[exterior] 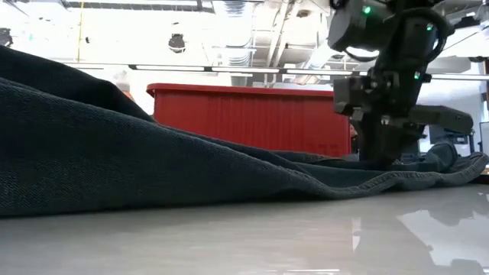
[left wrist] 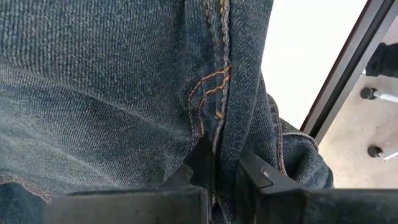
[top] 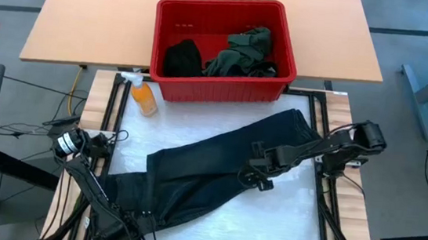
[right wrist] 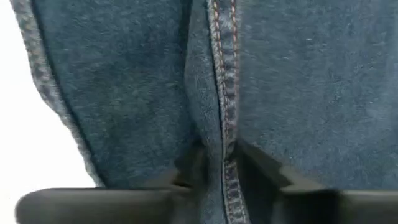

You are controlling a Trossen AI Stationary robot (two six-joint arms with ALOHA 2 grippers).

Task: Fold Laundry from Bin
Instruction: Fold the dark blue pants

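arms (top: 297, 153): matte black, jointed | cables: black | LEDs (exterior: 367, 10): green

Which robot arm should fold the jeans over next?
Probably the right: its gripper pinches the jeans toward their right end, with bare mat beside it. The left gripper holds the near end, at the table's edge.

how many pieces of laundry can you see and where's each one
3: dark jeans spread on the white table, pinched by both grippers; a black piece and an olive-green piece in the red bin. More may lie underneath.
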